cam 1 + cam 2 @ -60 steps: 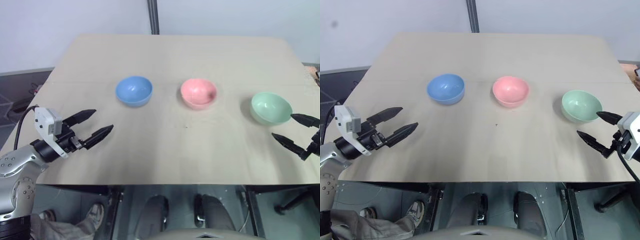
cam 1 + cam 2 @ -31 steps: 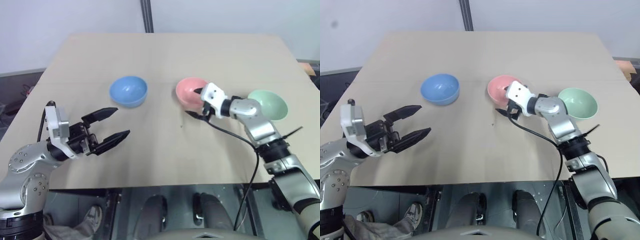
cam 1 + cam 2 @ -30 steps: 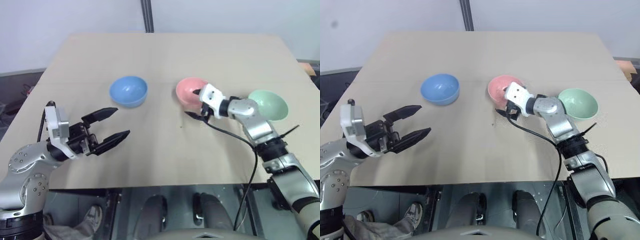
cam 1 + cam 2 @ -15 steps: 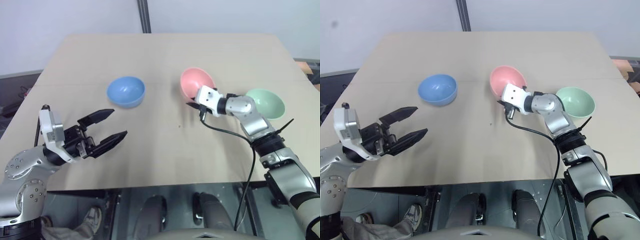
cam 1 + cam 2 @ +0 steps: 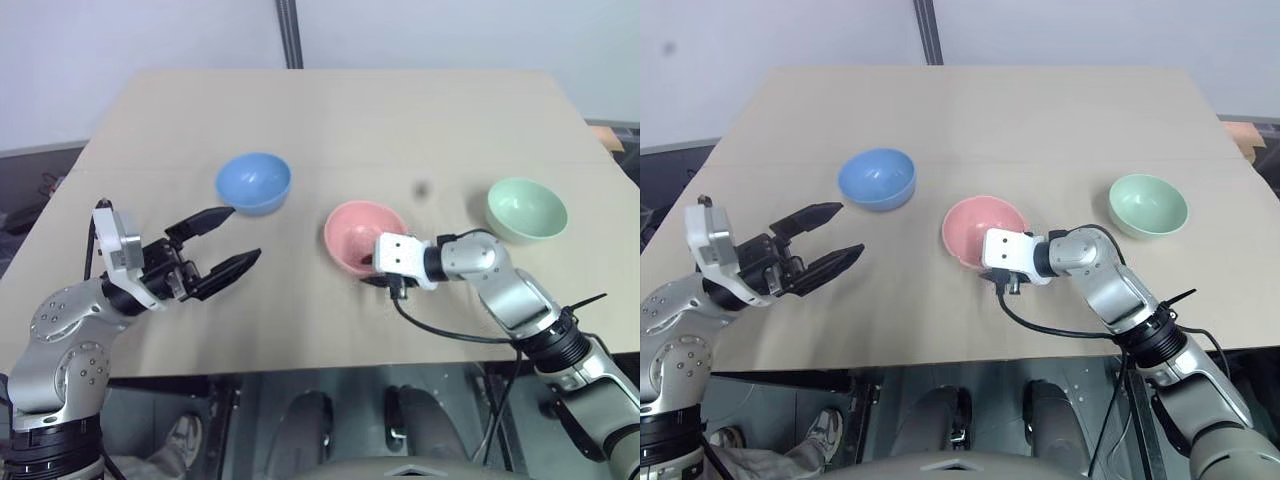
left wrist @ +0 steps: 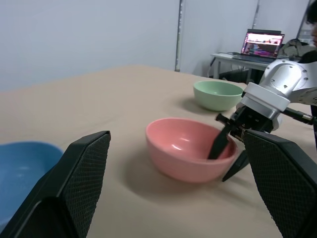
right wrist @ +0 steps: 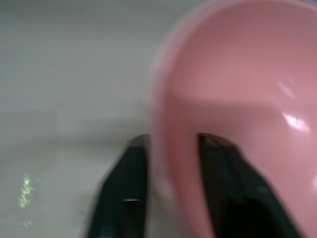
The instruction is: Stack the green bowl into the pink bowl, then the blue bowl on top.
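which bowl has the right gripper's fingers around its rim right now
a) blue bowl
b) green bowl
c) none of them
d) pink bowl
d: the right gripper has one finger inside the pink bowl and the other outside its wall, straddling the near rim, while the green bowl and blue bowl sit apart on the table, untouched.

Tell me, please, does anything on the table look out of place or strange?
No. The right gripper straddles the rim of the pink bowl, one finger inside and one outside, and the green bowl should be moved next. The blue bowl sits upright; nothing is spilled.
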`<action>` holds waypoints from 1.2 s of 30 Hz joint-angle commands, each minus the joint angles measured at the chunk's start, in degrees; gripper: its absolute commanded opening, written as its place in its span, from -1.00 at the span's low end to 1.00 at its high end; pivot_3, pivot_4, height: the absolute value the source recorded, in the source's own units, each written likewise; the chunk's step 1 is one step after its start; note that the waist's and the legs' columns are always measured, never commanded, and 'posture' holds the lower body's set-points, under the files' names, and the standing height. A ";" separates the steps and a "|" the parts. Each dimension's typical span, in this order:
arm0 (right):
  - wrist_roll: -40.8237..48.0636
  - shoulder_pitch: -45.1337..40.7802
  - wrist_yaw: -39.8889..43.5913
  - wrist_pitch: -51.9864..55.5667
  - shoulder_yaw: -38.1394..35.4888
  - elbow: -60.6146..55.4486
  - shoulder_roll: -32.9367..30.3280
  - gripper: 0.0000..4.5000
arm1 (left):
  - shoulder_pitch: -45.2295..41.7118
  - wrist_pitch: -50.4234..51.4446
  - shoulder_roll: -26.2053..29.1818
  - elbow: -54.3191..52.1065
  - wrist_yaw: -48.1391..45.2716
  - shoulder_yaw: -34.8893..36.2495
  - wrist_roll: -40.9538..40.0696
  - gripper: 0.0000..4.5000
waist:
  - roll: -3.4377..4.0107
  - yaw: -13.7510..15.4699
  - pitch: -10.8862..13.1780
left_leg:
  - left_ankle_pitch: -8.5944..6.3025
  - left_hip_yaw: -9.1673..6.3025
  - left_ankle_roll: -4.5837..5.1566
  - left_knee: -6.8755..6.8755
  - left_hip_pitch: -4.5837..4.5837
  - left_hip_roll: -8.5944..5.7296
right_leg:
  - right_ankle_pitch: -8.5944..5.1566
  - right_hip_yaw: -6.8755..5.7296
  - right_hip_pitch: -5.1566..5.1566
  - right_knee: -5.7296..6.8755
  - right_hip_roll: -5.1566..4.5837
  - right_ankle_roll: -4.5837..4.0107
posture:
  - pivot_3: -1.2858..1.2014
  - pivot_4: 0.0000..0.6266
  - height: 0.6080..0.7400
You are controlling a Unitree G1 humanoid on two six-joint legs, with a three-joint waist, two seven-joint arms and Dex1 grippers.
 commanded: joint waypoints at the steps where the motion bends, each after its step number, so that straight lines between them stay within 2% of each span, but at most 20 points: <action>1: 1.52 -1.54 -2.82 5.41 -6.19 -8.55 -0.19 0.56 | -0.73 -0.65 0.50 -0.09 -0.42 0.49 -0.11 1.00 | 0.01 0.02 0.01 | 0.01 0.00 -0.01 0.00 -0.02 0.01 | 0.02 0.00 -0.02 0.00 0.01 0.03 | 0.03 -0.52 1.00; 6: 9.01 0.80 -6.95 17.97 -18.74 -15.11 0.89 0.56 | -1.01 -0.38 -0.01 -0.17 -0.17 -0.13 -0.02 1.00 | 0.00 0.10 0.00 | 0.01 -0.01 -0.04 -0.01 -0.07 0.04 | 0.07 0.00 -0.03 -0.02 0.04 0.09 | 0.03 -0.52 1.00; 9: 5.11 1.90 -14.20 15.36 -23.70 -9.01 -1.75 0.56 | -1.12 -0.48 -0.59 0.19 -0.09 -0.63 0.19 1.00 | -0.01 0.22 0.00 | 0.01 0.03 -0.03 -0.01 -0.07 0.01 | 0.05 0.01 -0.02 -0.05 -0.02 0.06 | 0.03 -0.52 1.00; 15: 0.65 1.97 -24.98 10.19 -28.13 7.02 -5.49 0.56 | -1.60 -0.44 -1.02 0.47 -0.24 -1.67 0.46 1.00 | -0.02 0.05 -0.01 | 0.01 0.09 -0.02 0.00 -0.03 -0.03 | 0.02 0.07 -0.01 -0.04 0.02 0.01 | 0.03 -0.52 1.00; 22: 2.43 2.39 -26.14 10.84 -29.22 12.53 -5.82 0.56 | -1.25 -0.24 -0.31 0.25 -0.44 -1.48 0.37 1.00 | -0.01 -0.33 -0.01 | 0.00 0.27 -0.02 -0.09 -0.01 0.06 | 0.08 0.34 -0.13 -0.03 0.22 0.10 | 0.03 -0.52 1.00; 24: 3.05 2.40 -26.40 10.72 -29.45 13.32 -5.69 0.32 | -0.98 -0.09 -0.23 -0.09 -0.35 -1.38 0.23 1.00 | -0.01 -0.19 -0.01 | 0.00 0.26 -0.02 -0.10 -0.01 0.09 | 0.08 0.34 -0.13 -0.03 0.23 0.10 | 0.03 -0.52 1.00; 25: 3.48 2.33 -26.32 10.70 -29.55 13.40 -5.60 0.29 | -0.88 -0.04 -0.19 -0.18 -0.35 -1.34 0.20 1.00 | -0.01 -0.16 -0.01 | 0.00 0.28 -0.02 -0.10 -0.01 0.09 | 0.08 0.34 -0.13 -0.03 0.21 0.10 | 0.03 -0.52 1.00; 31: 4.99 1.61 -25.35 11.03 -28.72 11.89 -5.64 -0.94 | -0.70 -0.02 -0.13 -0.15 -0.26 -1.20 0.20 1.00 | -0.01 -0.14 -0.01 | 0.00 0.37 -0.01 -0.08 -0.01 0.07 | 0.08 0.43 -0.13 -0.04 0.15 0.12 | 0.03 -0.52 1.00; 36: 7.85 0.82 -22.08 4.28 -27.69 5.12 -4.61 -0.98 | -0.88 -0.22 -1.08 -0.20 2.24 -1.42 1.12 1.00 | -0.01 -0.23 0.00 | 0.00 0.42 -0.01 -0.10 -0.06 0.08 | 0.09 0.49 -0.26 -0.01 0.17 0.12 | 0.03 -0.52 1.00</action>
